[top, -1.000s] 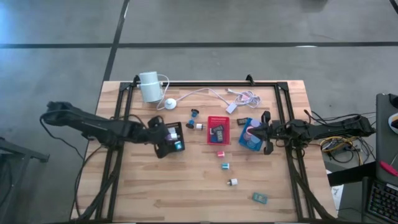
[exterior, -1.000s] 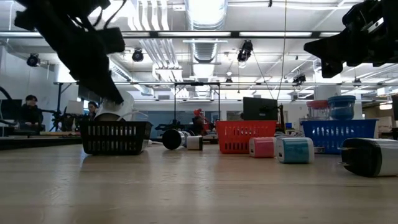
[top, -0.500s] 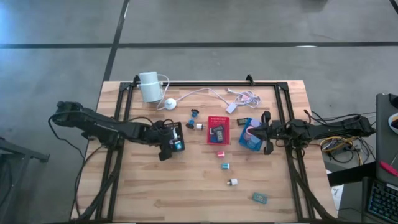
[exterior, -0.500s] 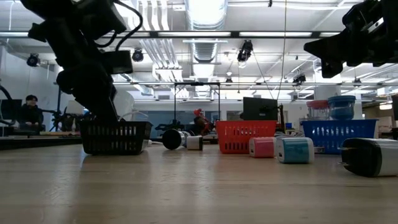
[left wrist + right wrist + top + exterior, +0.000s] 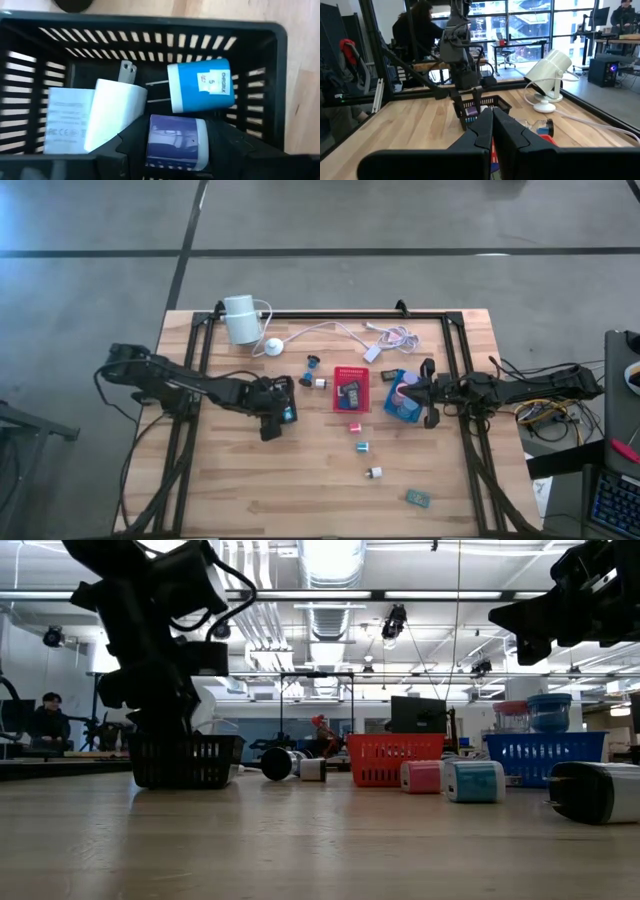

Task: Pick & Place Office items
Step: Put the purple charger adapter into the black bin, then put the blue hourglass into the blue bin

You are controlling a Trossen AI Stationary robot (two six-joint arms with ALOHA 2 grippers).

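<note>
The wooden table [image 5: 250,490] carries three small trays in a row across its middle. The left arm reaches from the left edge, and the left gripper [image 5: 272,406] hangs inside the black tray [image 5: 283,385]; in the left wrist view its jaws are clamped on a purple charger block [image 5: 176,142] low in that tray [image 5: 280,75]. Beside it there lie a blue charger block [image 5: 201,91] and a white charger block [image 5: 117,112], prongs out, both touching the tray floor. The right arm comes in from the right edge, the right gripper [image 5: 428,393] above the blue tray [image 5: 392,408], its jaws together in the right wrist view. The red tray [image 5: 350,372] stands between the two others and holds dark pieces. A white cylinder device [image 5: 240,318] with its cable sits near the far left corner. Loose items trail toward the near right corner: a pink block [image 5: 354,426], a teal block [image 5: 362,446], a white block [image 5: 374,473], and a blue-green block [image 5: 418,498] nearest that corner
</note>
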